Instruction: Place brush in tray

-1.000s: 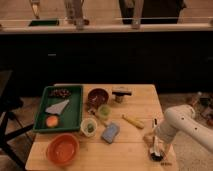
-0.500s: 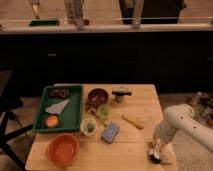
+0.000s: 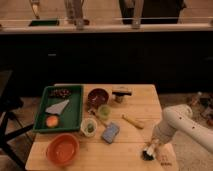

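Brush sits at the gripper near the desk's front right corner, well apart from the green tray at the left. Whether the fingers pinch it cannot be told.

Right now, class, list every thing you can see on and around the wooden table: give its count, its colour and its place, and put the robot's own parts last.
table: 1, pale wood, centre.
tray: 1, dark green, table's left side.
items in the tray: a dark cluster at the back, a grey wedge in the middle, an orange ball at the front.
orange bowl: 1, front left corner.
dark red bowl: 1, back centre.
green cup: 1, in front of the dark red bowl.
pale cup: 1, right of the tray.
blue sponge: 1, front centre.
black block: 1, pale top, back.
yellow stick: 1, right of centre.
arm: 1, white, right.
gripper: 1, low over the table's front right edge.
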Available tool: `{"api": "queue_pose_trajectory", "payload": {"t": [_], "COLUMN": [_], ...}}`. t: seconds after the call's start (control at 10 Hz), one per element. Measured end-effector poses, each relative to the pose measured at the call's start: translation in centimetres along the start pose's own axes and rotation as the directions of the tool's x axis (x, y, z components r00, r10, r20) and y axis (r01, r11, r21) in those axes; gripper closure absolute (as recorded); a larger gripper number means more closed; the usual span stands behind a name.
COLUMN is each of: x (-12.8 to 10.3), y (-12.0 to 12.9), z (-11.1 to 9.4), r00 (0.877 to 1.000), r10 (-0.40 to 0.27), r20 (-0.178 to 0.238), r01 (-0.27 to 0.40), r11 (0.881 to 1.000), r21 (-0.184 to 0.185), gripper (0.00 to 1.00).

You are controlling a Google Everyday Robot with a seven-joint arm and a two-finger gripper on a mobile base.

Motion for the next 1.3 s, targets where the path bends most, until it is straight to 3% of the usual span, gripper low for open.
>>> {"api": "queue_pose_trajectory", "payload": {"t": [0.8,1.3], "x": [-0.3,-1.0], "y": [0.0,-0.3], "z": [-1.5,-4.5], "r00": [0.999,0.995], "r10": [0.042,0.041], "r20": [-0.030,-0.092], "r01": [-0.041,-0.034], "r11": [0.998,0.996], "r21": [0.048,0.080], "gripper": [1.00,1.00]}}
